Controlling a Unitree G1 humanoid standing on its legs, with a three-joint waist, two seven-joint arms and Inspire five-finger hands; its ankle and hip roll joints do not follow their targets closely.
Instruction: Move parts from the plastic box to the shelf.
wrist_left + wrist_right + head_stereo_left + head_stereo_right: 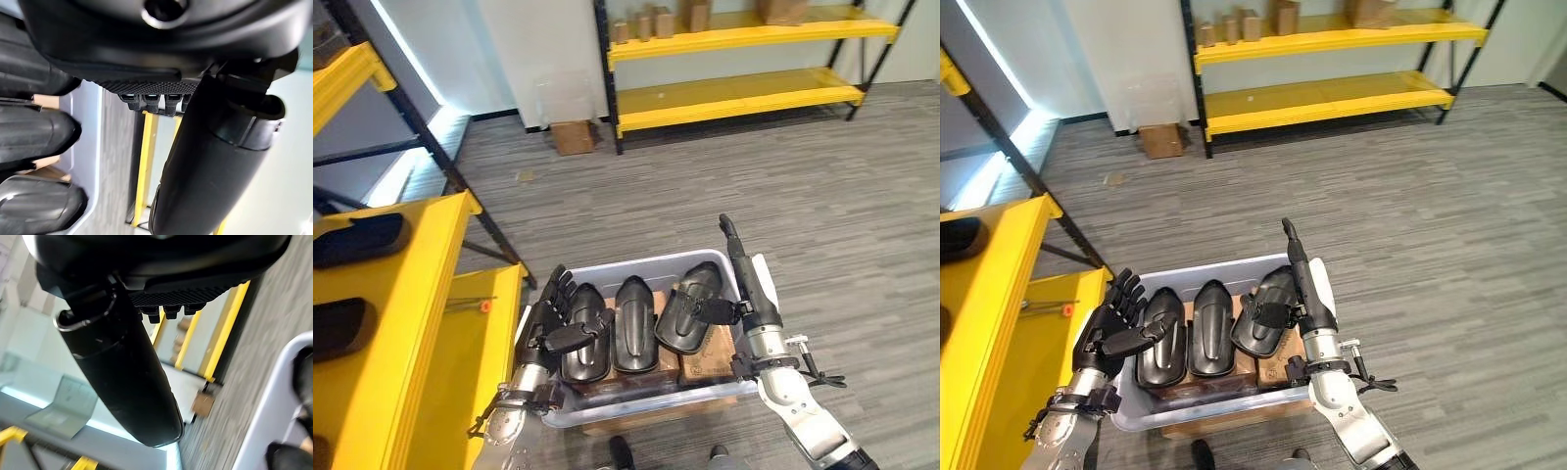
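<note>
A pale plastic box (646,262) sits close in front of me, holding three black moulded parts side by side on brown cartons (705,368): a left part (587,343), a middle part (634,328) and a right part (685,311). My left hand (556,311) is at the box's left wall, fingers straight and spread, thumb lying across the left part. At the right wall my right hand (751,289) has its fingers straight and pointing away, with the thumb reaching onto the right part. The left wrist view shows the parts (34,137) and the box wall (87,122).
A yellow shelf (421,323) stands close at my left, with black parts (357,240) on its upper levels and a small orange item (485,305) on a lower board. A second yellow shelf (734,98) with cartons stands far off, with a carton (573,137) on the floor beside it.
</note>
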